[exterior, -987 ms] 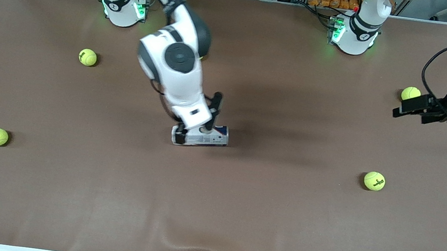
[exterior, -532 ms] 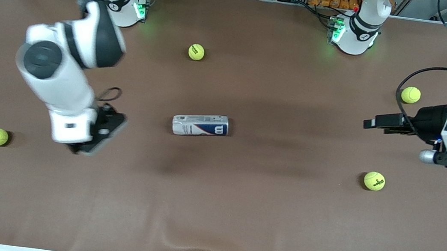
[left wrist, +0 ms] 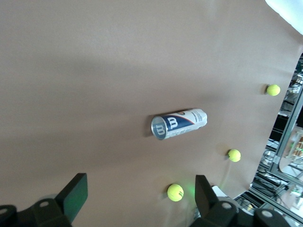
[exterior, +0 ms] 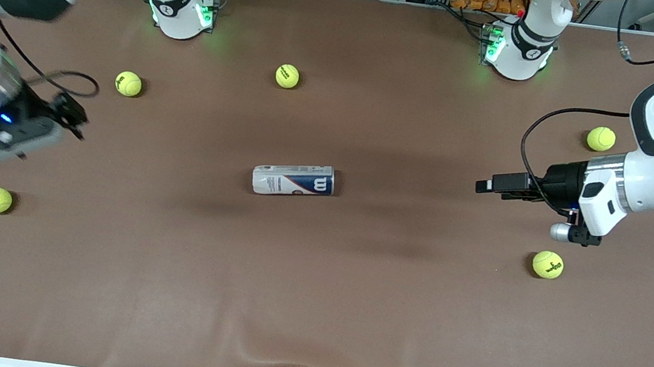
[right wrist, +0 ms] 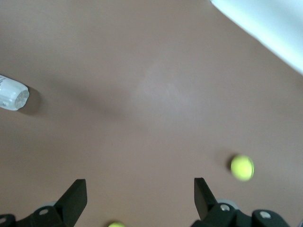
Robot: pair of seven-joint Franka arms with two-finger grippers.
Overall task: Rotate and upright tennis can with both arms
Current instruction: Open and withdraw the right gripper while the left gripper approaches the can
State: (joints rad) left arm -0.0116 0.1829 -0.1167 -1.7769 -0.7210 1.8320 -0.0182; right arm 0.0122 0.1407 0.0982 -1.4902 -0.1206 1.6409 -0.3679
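tennis can (exterior: 293,180) lies on its side mid-table, label up, untouched — not uprighted, so the whole lift is still to do (judging from how it lies). Nothing sits between either set of jaws. left gripper (exterior: 489,186) hovers over the table toward the left arm's end, jaws apart, empty, can well clear of its fingertips (left wrist: 75,194). right gripper (exterior: 67,114) hangs over the right arm's end, jaws apart too, empty; the can shows only at the frame's edge in its wrist view. Loose tennis balls (exterior: 287,76) scattered around, none near the can.
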